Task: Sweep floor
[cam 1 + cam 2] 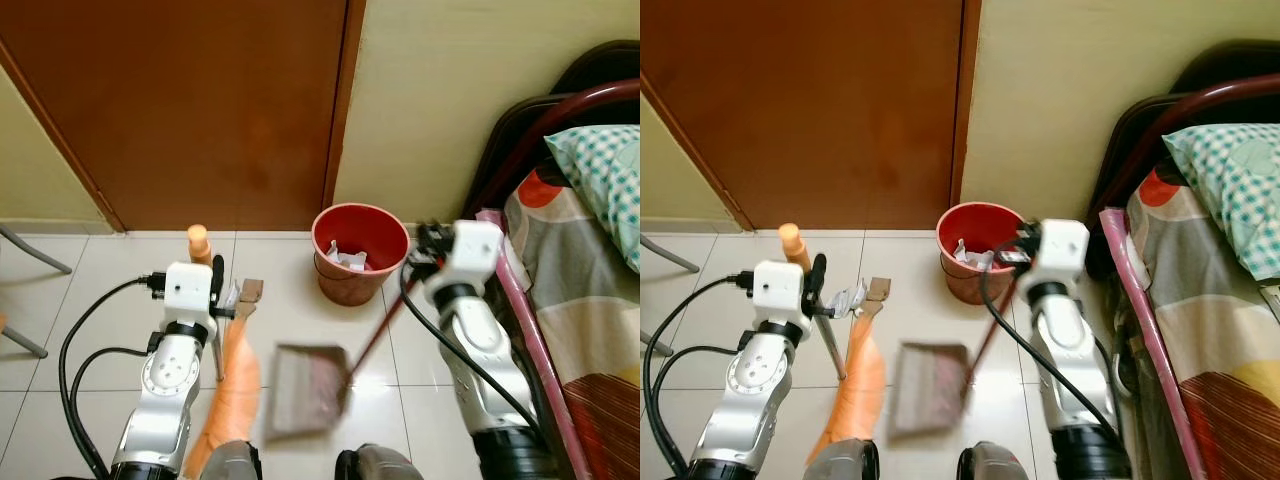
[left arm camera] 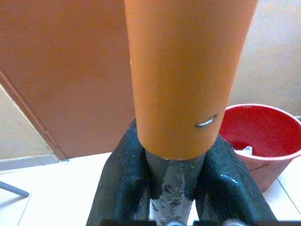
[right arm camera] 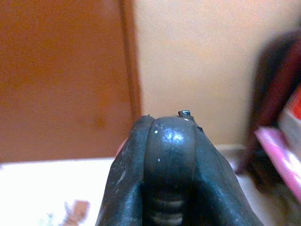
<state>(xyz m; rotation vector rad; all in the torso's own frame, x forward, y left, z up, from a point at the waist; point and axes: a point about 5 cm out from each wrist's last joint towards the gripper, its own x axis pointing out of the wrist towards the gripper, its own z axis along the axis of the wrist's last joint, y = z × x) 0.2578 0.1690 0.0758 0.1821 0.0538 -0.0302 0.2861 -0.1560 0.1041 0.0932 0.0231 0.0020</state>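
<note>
Down by my feet in the head view sits the dustpan point(image 1: 308, 390), blurry, flat on the tile floor point(image 1: 90, 290), its dark red handle point(image 1: 378, 330) running up to my right gripper point(image 1: 432, 245). My left gripper point(image 1: 218, 292) is up by the broom point(image 1: 232, 385), whose orange bristles hang just left of the pan. A red bucket point(image 1: 360, 252) with some scraps in it stands against the wall by the brown door point(image 1: 190, 110), and the bed point(image 1: 575, 300) is on my right.

Left wrist view: both fingers point(image 2: 123, 183) are clamped on the broom's grey pole right under its orange grip point(image 2: 188, 70).

Right wrist view: my fingers point(image 3: 124, 183) are closed tight around the rounded black end of the dustpan handle point(image 3: 169, 141).

Looks like I'm at the sweep-into-pan step. The next move needs the pan's lip kept flat on the tile while the bristles drag toward it, then a tip into the bucket.
</note>
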